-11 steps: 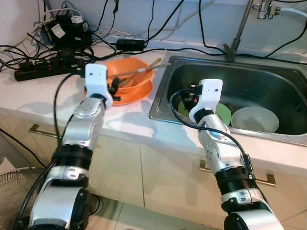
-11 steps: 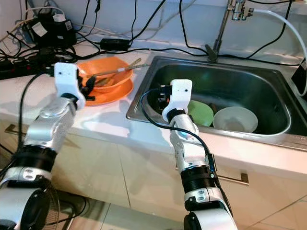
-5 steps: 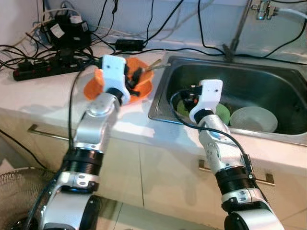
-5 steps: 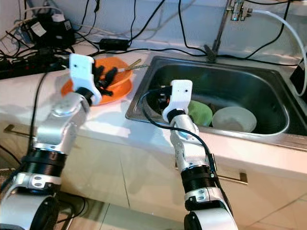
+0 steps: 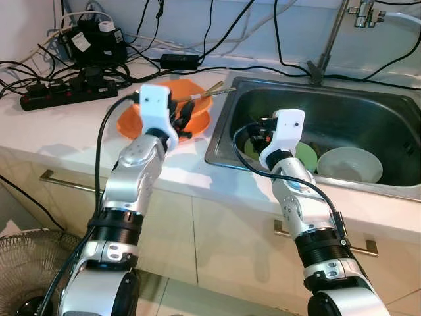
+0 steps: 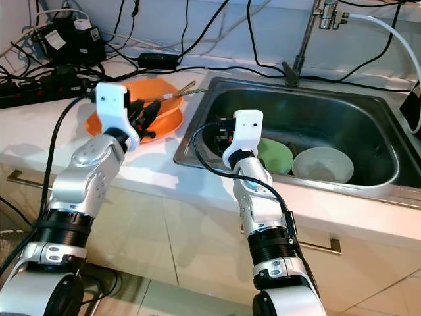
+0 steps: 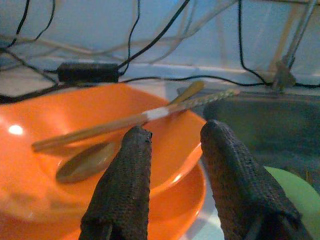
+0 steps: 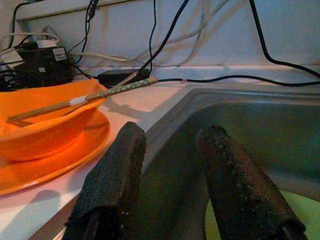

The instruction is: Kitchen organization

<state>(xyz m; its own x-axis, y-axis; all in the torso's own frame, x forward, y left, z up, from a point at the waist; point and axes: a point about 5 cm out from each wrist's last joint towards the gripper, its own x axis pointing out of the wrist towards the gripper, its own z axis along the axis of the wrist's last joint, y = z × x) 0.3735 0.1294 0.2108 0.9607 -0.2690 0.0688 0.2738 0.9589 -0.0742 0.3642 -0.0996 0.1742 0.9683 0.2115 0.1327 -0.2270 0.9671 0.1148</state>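
Where the white tabletop [image 5: 72, 135] fronts the robot, left gripper [image 7: 175, 145]: fingers parted, holding nothing, poised just before the rim of the orange plastic bowl [image 5: 172, 99]. Bowl stands on a matching orange plate [image 5: 131, 122] and holds a brown spoon [image 7: 85, 161] and patterned chopsticks [image 7: 145, 116]. Right gripper [image 8: 172, 145]: fingers apart, empty, over the near left corner of the stainless steel sink [image 5: 329, 105]. Sink contents: round green plate [image 6: 276, 155], white bowl [image 6: 323, 164]. Further back: black power strip [image 5: 56, 92], tangled black cables [image 5: 197, 39].

White countertop [image 5: 79, 131], orange plate [image 5: 125, 125], black power strip [image 5: 49, 99], sunken steel sink [image 5: 381, 108]
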